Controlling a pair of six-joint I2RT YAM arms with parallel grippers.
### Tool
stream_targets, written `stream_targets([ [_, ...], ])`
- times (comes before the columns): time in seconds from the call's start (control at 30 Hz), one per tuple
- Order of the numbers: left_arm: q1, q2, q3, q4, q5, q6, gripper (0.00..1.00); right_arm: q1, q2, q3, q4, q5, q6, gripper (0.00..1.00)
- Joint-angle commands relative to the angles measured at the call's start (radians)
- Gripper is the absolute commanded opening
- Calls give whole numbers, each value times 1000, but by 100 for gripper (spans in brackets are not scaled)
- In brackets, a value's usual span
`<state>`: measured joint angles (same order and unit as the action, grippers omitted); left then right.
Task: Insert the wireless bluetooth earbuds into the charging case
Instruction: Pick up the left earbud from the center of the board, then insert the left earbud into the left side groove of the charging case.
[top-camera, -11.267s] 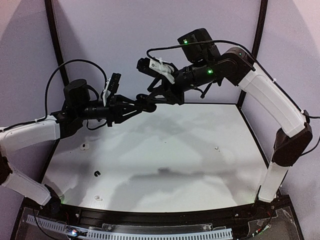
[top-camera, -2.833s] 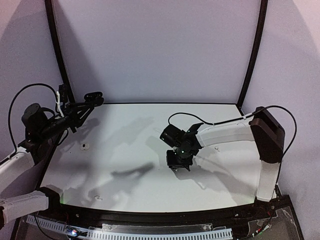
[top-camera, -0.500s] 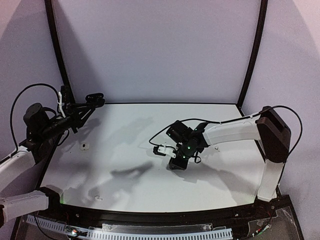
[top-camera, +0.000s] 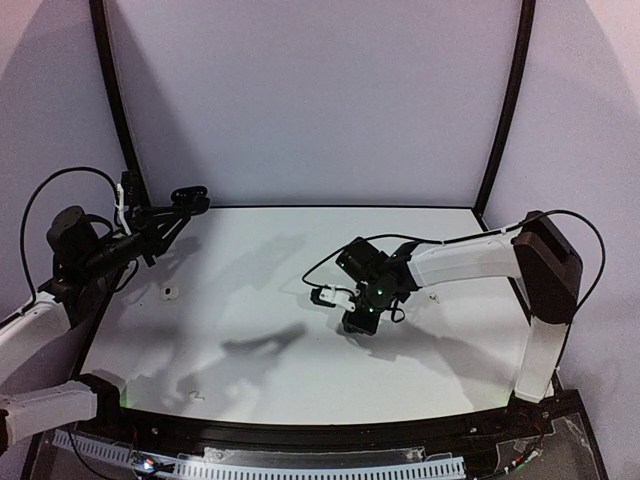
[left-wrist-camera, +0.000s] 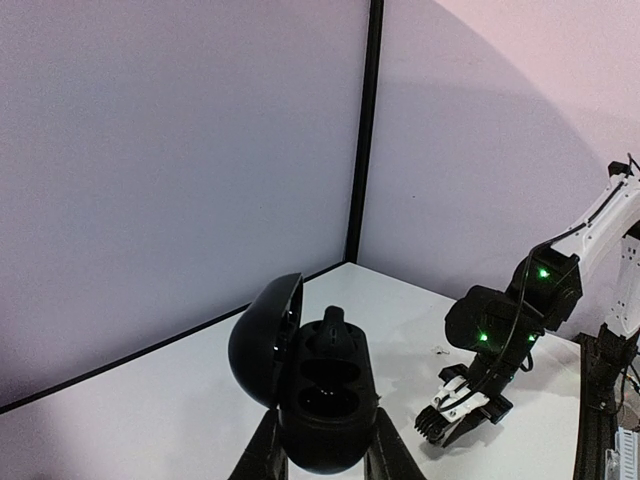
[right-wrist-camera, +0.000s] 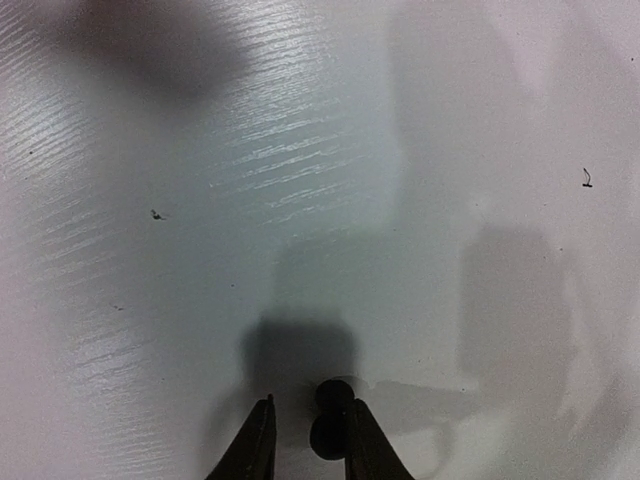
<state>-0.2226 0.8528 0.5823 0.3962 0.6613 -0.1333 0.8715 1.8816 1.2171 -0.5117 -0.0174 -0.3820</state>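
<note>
The right pincer (right-wrist-camera: 308, 420) stood low over the middle of the worktop (right-wrist-camera: 300, 150), jaws a little apart. A black bud (right-wrist-camera: 333, 395) lay on the surface between them, hard against the finger on the right of the wrist view, with a gap on its other side. The bud was bracketed, not yet held, so the step in hand looked to be the pick-up. To do it well, the pincer would first need centring on the bud; otherwise the touching finger might shove it sideways or squirt it out as the jaws met. The tips should sit right down at the surface, the bud being low and rounded, and the squeeze should be slow and light, followed by a straight lift. The left pincer (left-wrist-camera: 322, 455) was clamped on the open black case (left-wrist-camera: 320, 385), held up at the far left. How the bud sat in the grip would likely decide how easily it seated in a well. A small whitish mark lay well apart, near the left edge.
</note>
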Motion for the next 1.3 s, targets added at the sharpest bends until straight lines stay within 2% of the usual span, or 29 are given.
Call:
stream_targets([
  [0.0,-3,4,7,10,1,10,1,-12,23,16,-4,14,-14,20],
  [0.1,-3,3,8,10,1,9,1,-15,25,20,-5,14,-13,12],
  [0.3,-3,2,7,9,0,12,1,-30,26,16,-14,50,-15,10],
  [0.37,-4,2,7,9,-1,12,1,-36,21,17,-15,49,-14,5],
  [0.43,-3,3,7,10,-1,12,1,-44,16,32,-27,32,-10,0],
  [0.57,-3,3,4,0,9,23,1,-64,-27,111,-79,-48,17,0],
  [0.73,-12,18,-12,2,108,28,1,-68,-115,267,-163,-218,15,0],
  [0.83,-37,37,-17,21,166,20,1,-63,-147,414,-255,-303,16,0],
  [0.97,-90,58,-15,49,204,61,1,-25,-184,602,-335,-357,14,0],
  [1.27,-228,165,33,86,316,160,1,144,-142,932,-349,-434,29,0],
])
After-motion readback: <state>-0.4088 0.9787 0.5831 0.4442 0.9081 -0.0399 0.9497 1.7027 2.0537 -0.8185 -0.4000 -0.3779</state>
